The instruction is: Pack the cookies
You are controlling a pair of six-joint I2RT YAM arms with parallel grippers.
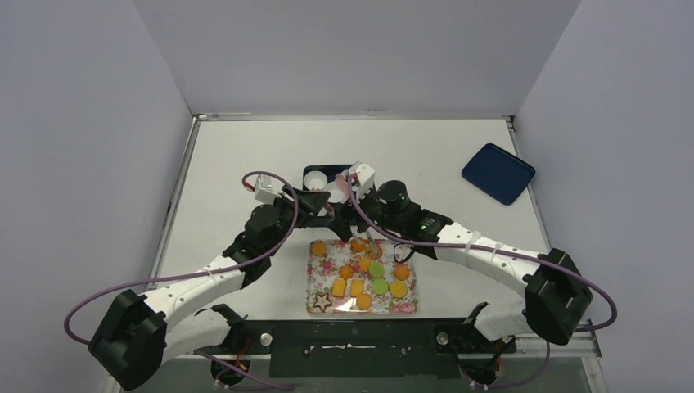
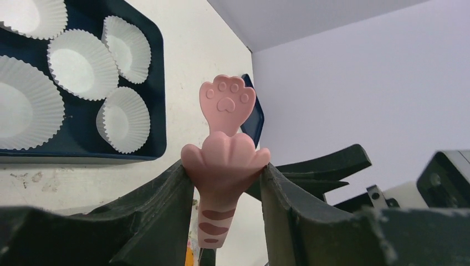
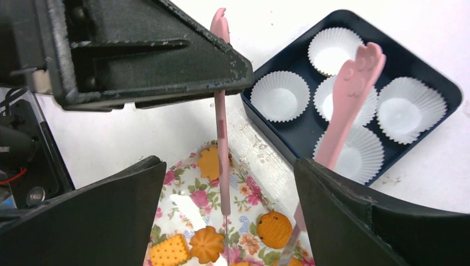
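The cookies [image 1: 364, 277] lie on a floral tray [image 1: 326, 267]: orange rounds, green rounds, squares, flower shapes and a dark star. My left gripper [image 2: 224, 166] is shut on pink cat-paw tongs [image 2: 226, 102], held roughly level above the tray's far edge. In the right wrist view one tong arm [image 3: 221, 133] hangs edge-on over the floral tray [image 3: 183, 199]. The other arm [image 3: 349, 105] leans by the right finger. My right gripper [image 3: 230, 172] is open around them, above a round cookie [image 3: 274, 229] and a flower cookie [image 3: 206, 244]. Both grippers meet in the top view, left [image 1: 322, 205] and right [image 1: 360, 217].
A dark blue tray [image 1: 313, 172] with several white paper cups [image 3: 280, 95] stands just beyond the floral tray; it also shows in the left wrist view [image 2: 158, 111]. A blue lid [image 1: 497, 172] lies at the back right. White walls close in the table.
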